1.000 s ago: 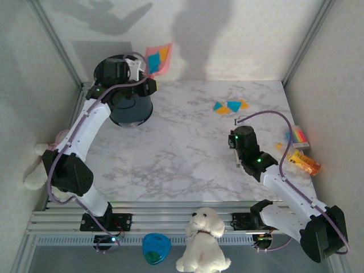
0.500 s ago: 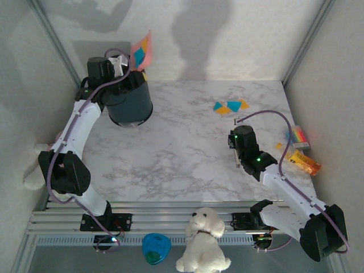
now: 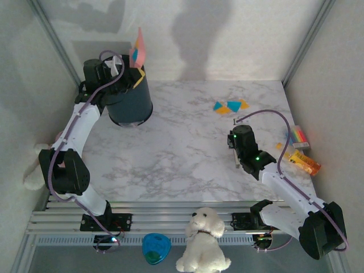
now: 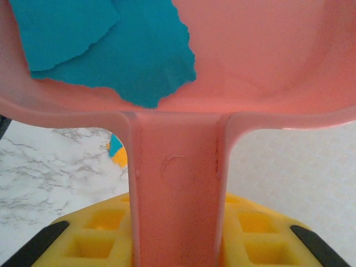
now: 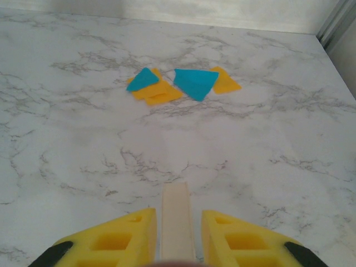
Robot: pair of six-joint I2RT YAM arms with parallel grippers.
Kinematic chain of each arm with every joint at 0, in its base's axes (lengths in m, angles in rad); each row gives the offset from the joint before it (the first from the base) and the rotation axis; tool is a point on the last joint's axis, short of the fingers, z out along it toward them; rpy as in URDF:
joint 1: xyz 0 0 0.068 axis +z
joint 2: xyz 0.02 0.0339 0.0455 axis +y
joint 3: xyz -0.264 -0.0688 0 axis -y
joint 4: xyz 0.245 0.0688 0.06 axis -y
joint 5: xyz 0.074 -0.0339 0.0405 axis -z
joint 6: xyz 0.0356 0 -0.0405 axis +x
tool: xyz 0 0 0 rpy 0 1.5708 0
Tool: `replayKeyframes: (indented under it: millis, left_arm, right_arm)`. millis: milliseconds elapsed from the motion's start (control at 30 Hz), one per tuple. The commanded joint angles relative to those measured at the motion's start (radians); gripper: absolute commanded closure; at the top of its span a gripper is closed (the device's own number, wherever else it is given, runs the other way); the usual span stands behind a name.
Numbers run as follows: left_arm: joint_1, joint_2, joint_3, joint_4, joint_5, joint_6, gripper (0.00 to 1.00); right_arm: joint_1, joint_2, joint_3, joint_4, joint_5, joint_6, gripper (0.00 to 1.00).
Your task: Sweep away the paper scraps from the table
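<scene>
Above the dark bin (image 3: 129,102), the left end effector (image 4: 178,228) grips a pink dustpan (image 4: 267,50); well right of it, the right end effector (image 5: 177,233) clamps a pale stick (image 5: 176,208) near paper scraps (image 5: 181,83).

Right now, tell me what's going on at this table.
The left gripper is clamped on the handle of a pink dustpan, tipped up steeply above a dark bin at the far left corner of the table. Teal paper scraps lie in the pan. The right gripper is shut on a pale flat stick, with a cluster of orange and teal scraps ahead of it, not yet swept.
</scene>
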Motion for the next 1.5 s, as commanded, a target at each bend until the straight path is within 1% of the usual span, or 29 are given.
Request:
replayKeyframes:
  millis: [0, 233, 400, 567, 700, 933, 1200, 1467]
  left_arm:
    - [0.008, -0.002, -0.025, 0.112, 0.038, -0.092, 1.00]
    - [0.008, -0.003, -0.100, 0.264, 0.036, -0.249, 1.00]
    - [0.012, -0.004, -0.127, 0.321, 0.030, -0.312, 1.00]
    - [0.025, -0.016, -0.170, 0.387, 0.001, -0.391, 1.00]
    - [0.033, -0.016, -0.236, 0.553, 0.008, -0.524, 1.00]
    - [0.036, -0.018, -0.295, 0.715, -0.015, -0.657, 1.00]
    - [0.036, -0.018, -0.380, 0.981, -0.056, -0.885, 1.00]
    - [0.036, -0.020, -0.432, 1.115, -0.094, -1.012, 1.00]
  right_arm:
    - [-0.003, 0.000, 0.034, 0.008, 0.001, 0.014, 1.00]
    - [-0.003, -0.004, 0.029, 0.004, 0.004, 0.014, 1.00]
    - [-0.003, -0.007, 0.024, 0.004, 0.003, 0.020, 1.00]
    - [-0.003, -0.006, 0.021, 0.005, 0.001, 0.022, 1.00]
    - [-0.004, -0.006, 0.020, 0.005, 0.003, 0.023, 1.00]
    - [-0.003, -0.003, 0.017, 0.008, 0.001, 0.027, 1.00]
    - [-0.003, 0.000, 0.018, 0.004, 0.003, 0.029, 1.00]
    - [-0.002, 0.000, 0.017, 0.002, 0.001, 0.035, 1.00]
